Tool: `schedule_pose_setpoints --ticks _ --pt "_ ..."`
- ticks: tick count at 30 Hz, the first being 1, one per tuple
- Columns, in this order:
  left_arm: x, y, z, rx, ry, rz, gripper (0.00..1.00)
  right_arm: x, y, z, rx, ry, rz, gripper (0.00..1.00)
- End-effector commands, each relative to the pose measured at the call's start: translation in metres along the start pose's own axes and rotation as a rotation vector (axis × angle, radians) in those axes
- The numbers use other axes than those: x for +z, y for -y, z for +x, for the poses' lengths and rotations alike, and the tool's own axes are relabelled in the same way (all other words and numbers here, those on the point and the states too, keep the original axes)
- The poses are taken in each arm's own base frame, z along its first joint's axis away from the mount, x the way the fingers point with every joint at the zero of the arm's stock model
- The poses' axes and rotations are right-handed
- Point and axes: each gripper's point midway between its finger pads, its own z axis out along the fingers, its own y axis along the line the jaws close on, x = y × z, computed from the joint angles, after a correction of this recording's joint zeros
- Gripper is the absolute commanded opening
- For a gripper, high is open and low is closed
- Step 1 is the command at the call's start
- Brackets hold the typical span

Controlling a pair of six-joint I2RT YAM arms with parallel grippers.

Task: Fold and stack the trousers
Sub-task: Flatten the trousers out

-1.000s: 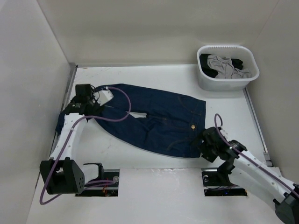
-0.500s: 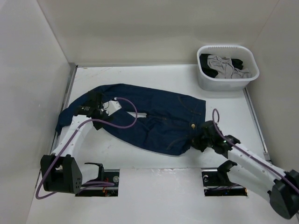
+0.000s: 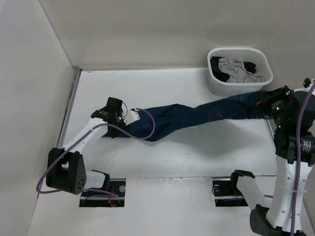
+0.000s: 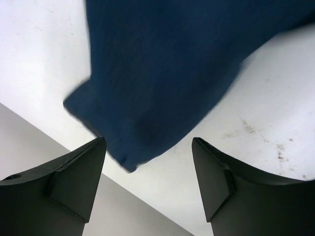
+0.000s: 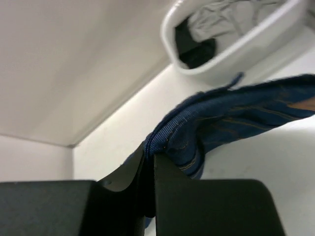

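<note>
The dark blue denim trousers (image 3: 197, 115) are pulled into a long band across the table, from the left leg ends to the raised waistband at the right. My right gripper (image 3: 265, 103) is high at the right edge, shut on the waistband fold (image 5: 162, 135), and the cloth hangs away from it (image 5: 236, 115). My left gripper (image 3: 117, 120) hovers over the leg end with its jaws wide apart (image 4: 147, 145). A hem corner of the trousers (image 4: 162, 73) lies on the table below and between the black fingers (image 4: 74, 182), touching neither.
A white plastic basket (image 3: 239, 71) with grey and black clothes stands at the back right, also in the right wrist view (image 5: 221, 46). Walls close in the left, back and right. The white table (image 3: 162, 157) has a metal rail along its left side.
The right gripper closed on the waistband and swung up and far right, dragging the flat trousers into a stretched band. The left gripper shifted right and nearer, staying open.
</note>
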Motion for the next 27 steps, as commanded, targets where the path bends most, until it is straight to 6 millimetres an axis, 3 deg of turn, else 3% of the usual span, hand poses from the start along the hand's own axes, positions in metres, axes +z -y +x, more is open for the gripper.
schedule_pose_setpoints --ticks 1,5,9,18,20,23,27 --pt "0.008 -0.005 0.013 -0.022 -0.018 -0.021 0.7 0.005 0.041 0.04 -0.09 -0.176 0.08 0.0" --pt "0.021 0.016 0.039 0.006 -0.066 0.055 0.7 0.012 0.059 0.062 -0.041 -0.208 0.085 0.0" --pt "0.029 0.04 0.038 0.047 -0.026 0.112 0.69 0.017 0.07 0.074 -0.02 -0.221 0.097 0.01" --pt "0.044 0.021 -0.014 0.016 0.147 -0.03 0.64 0.019 0.08 0.084 -0.003 -0.23 0.114 0.01" --pt "0.052 0.026 -0.018 0.032 0.154 -0.024 0.55 0.02 0.081 0.085 0.004 -0.228 0.114 0.01" --pt "0.063 0.036 -0.021 0.041 0.142 0.01 0.19 0.021 0.081 0.085 0.021 -0.223 0.109 0.01" --pt "0.055 0.031 -0.026 0.008 0.139 0.006 0.0 0.019 0.081 0.086 0.026 -0.219 0.108 0.01"
